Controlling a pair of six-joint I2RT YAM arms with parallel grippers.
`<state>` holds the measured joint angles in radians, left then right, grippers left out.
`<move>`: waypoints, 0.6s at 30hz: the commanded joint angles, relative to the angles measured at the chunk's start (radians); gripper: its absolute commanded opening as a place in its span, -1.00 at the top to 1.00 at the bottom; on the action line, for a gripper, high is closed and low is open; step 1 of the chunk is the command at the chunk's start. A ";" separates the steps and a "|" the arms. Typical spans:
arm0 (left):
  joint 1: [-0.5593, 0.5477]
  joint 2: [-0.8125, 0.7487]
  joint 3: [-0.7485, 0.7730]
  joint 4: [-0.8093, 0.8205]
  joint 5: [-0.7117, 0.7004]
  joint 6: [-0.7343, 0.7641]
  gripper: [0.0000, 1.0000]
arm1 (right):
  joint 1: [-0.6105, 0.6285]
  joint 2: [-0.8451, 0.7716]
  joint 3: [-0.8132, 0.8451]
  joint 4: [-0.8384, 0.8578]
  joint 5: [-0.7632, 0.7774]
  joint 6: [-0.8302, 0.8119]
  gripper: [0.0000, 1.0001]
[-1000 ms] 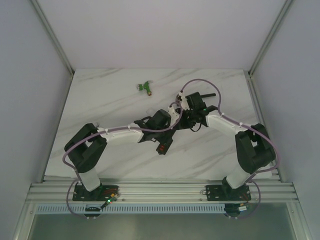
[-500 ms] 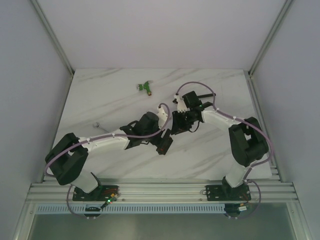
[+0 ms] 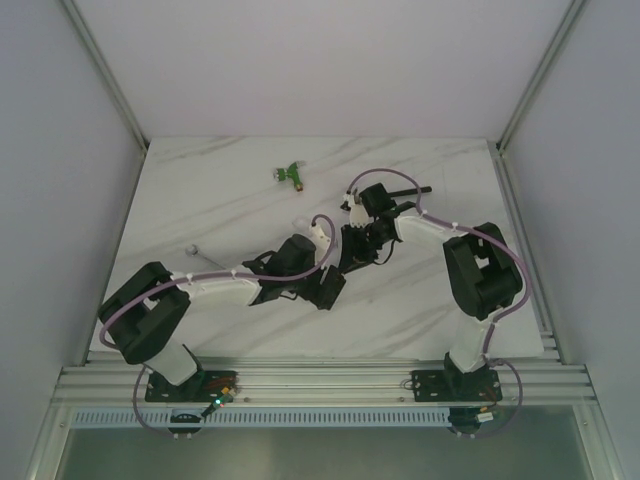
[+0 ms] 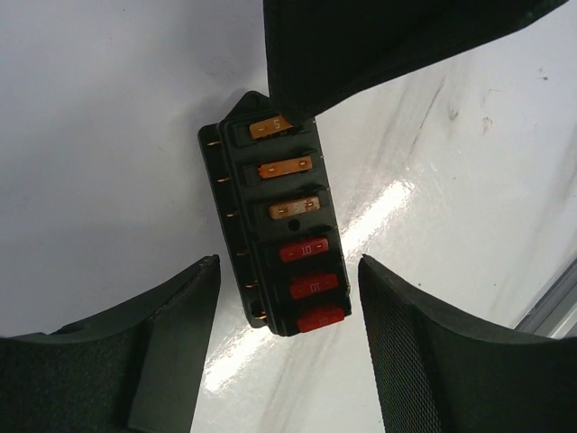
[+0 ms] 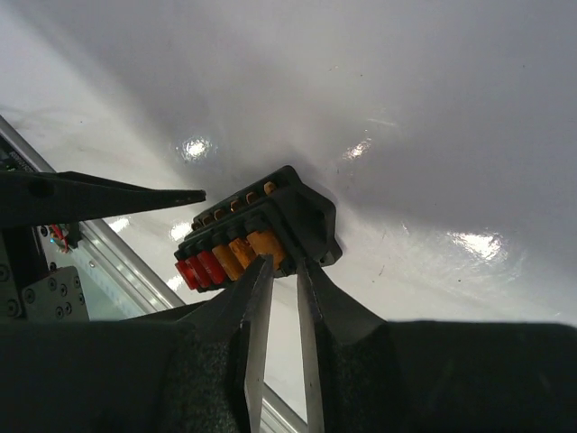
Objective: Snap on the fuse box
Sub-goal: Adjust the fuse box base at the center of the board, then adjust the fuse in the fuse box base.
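Both grippers meet at the fuse box on the marble table.

The left gripper [image 4: 288, 262] stands spread wide, one finger [image 4: 176, 334] on each side of the red-fuse end of the fuse box [image 4: 279, 207], with no contact showing. The right gripper [image 5: 281, 266] is drawn to a narrow slit over the orange-fuse end of the box. Whether it pinches anything cannot be told. In the left wrist view its dark finger [image 4: 379, 45] covers that end and part of the first orange fuse. The box lies flat on the table [image 3: 200, 200], between the two wrists. Well beyond it, to the far left, lies a small green item [image 3: 291, 175]. A tiny grey piece [image 3: 192, 248] lies off to its left. A dark rod [image 3: 418, 188] lies beyond it, partly behind the right arm's cable.
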<state>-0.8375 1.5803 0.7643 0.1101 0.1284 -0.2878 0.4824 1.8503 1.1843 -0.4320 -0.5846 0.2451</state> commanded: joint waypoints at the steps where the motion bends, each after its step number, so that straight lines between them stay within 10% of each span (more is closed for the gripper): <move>1: 0.004 0.024 -0.014 0.042 0.039 -0.020 -0.40 | 0.005 0.023 0.035 -0.035 -0.035 0.009 0.53; 18: 0.032 0.045 -0.042 0.052 -0.006 -0.074 0.16 | 0.079 0.073 0.003 -0.145 0.117 -0.059 0.80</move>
<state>-0.8261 1.6020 0.7483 0.1322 0.1467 -0.3325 0.5117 1.8618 1.2129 -0.4629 -0.5640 0.2260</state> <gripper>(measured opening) 0.584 0.122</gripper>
